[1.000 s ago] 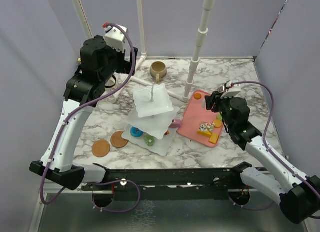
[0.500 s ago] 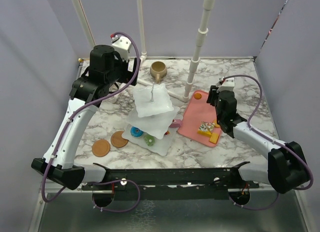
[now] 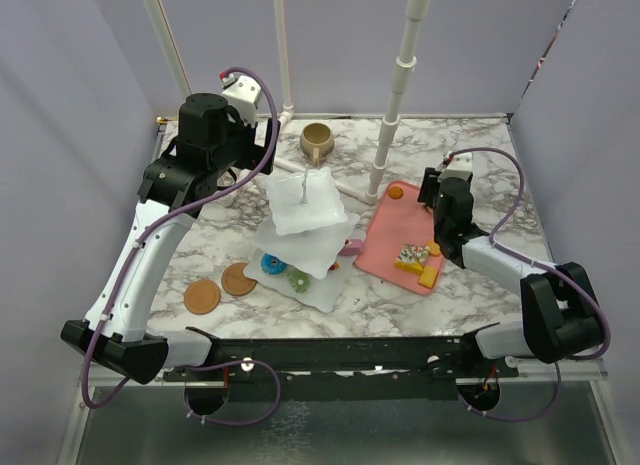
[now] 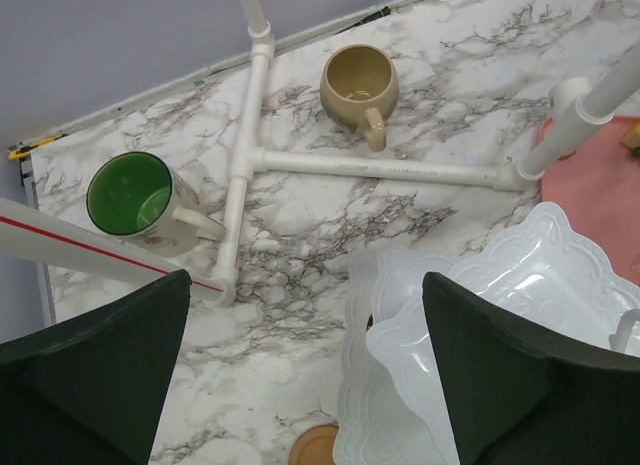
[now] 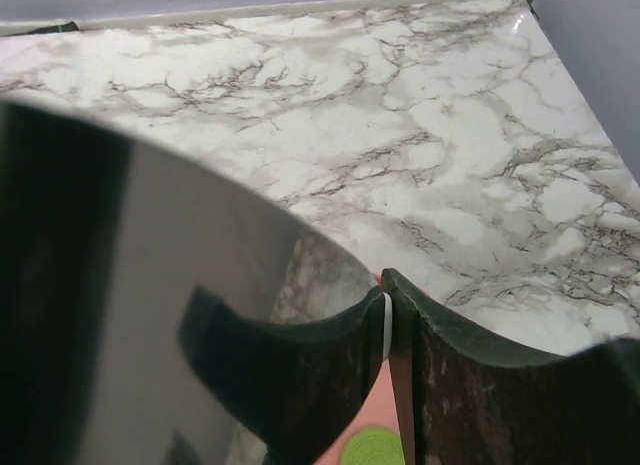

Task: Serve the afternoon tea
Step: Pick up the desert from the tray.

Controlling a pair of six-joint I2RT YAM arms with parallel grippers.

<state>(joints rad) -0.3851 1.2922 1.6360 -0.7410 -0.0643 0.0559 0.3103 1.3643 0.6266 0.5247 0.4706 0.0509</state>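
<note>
The white three-tier stand stands mid-table. A blue donut and a green pastry lie on its bottom plate. More pastries sit on the pink tray. The tan mug is at the back. The green-lined mug stands upright at back left. My left gripper hangs open and empty above the marble, left of the stand. My right gripper is over the tray's far end. Its own dark fingers and a shiny curved surface fill its view.
A white pipe frame runs upright and along the table at the back, between the mugs. Two round brown coasters lie front left. A green macaron shows under the right gripper. Purple walls close the sides.
My right arm has lowered its forearm and swung the gripper back over the tray's far end. The left arm moved down a second ago and has held still since.
</note>
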